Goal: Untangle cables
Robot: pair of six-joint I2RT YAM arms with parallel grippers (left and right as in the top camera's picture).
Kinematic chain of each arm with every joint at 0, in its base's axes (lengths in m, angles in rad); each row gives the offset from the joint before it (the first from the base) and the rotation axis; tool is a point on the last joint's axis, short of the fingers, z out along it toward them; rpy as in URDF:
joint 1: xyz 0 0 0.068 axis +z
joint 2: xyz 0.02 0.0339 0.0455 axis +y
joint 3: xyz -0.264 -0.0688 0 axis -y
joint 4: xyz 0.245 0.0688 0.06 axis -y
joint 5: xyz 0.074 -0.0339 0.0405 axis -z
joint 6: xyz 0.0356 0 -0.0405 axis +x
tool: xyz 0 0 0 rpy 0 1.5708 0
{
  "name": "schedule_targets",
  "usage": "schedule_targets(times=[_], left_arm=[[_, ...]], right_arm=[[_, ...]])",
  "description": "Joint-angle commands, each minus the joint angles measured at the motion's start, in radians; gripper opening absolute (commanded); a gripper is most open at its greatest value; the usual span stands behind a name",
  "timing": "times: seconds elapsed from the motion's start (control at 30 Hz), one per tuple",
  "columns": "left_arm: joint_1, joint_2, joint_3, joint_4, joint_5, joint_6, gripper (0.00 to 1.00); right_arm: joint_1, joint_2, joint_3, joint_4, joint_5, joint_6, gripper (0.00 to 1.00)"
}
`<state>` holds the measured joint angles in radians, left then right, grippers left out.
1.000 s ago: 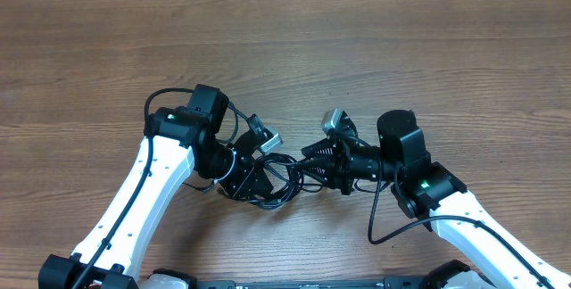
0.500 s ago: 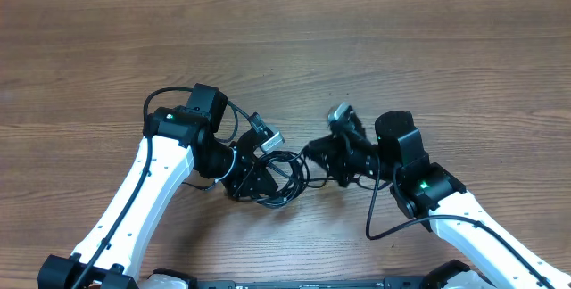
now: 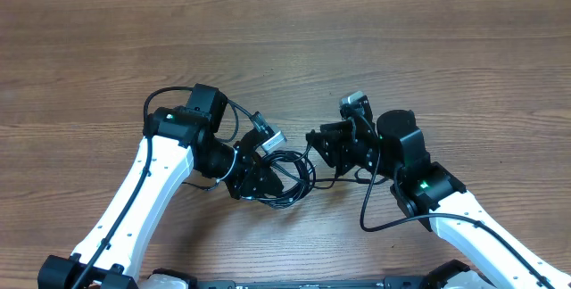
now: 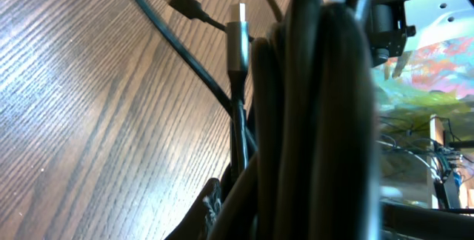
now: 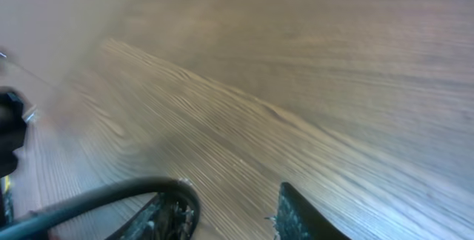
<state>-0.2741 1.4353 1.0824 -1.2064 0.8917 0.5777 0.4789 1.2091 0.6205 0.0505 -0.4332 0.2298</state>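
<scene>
Held above the table (image 3: 401, 48) between the two arms, the cables (image 3: 287, 171) are seen from overhead as a small black coil of loose loops. The coil's left side is gripped by the left gripper (image 3: 254, 180), whose jaws are closed tight on it. In the left wrist view the bunched strands (image 4: 318, 107) fill about a third of the frame, near its middle. Two plugs are seen beyond them against the wood, one silver-tipped (image 4: 237, 36) and one black (image 4: 181, 1). The right gripper (image 3: 319, 142) is placed just right of the coil and pointed towards it. In the right wrist view its fingers (image 5: 174, 210) are seen partly spread, with bare table between them and nothing clamped. One black strand (image 5: 96, 195) is seen arching in from the left to the outer side of the nearer finger. Whether it touches that finger cannot be told.
</scene>
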Motion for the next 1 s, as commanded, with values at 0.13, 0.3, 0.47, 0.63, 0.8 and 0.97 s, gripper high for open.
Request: schedule_targets(times=[0.13,0.3,0.47,0.63,0.8,0.97], left_arm=[[-0.001,-0.011,0.027,0.071,0.167,0.03,0.04],[-0.001,-0.011,0.027,0.086,0.192,0.041,0.04],[0.001,-0.011,0.027,0.081,0.103,0.019,0.04],[0.001,-0.011,0.029,0.098,-0.119,-0.131,0.04],[0.001,-0.011,0.063,0.156,-0.353,-0.351,0.04],[0.001,-0.011,0.098,0.197,-0.432,-0.455,0.04]], right_arm=[[-0.002,0.008,0.003,-0.041,-0.022,0.01,0.41],[-0.009,0.053,0.003,-0.179,0.198,0.092,0.39],[-0.033,0.059,0.003,-0.256,0.283,0.22,0.39],[-0.036,0.059,0.003,-0.311,0.319,0.258,0.35],[-0.036,0.059,0.003,-0.45,0.434,0.455,0.36],[-0.036,0.059,0.003,-0.496,0.441,0.485,0.37]])
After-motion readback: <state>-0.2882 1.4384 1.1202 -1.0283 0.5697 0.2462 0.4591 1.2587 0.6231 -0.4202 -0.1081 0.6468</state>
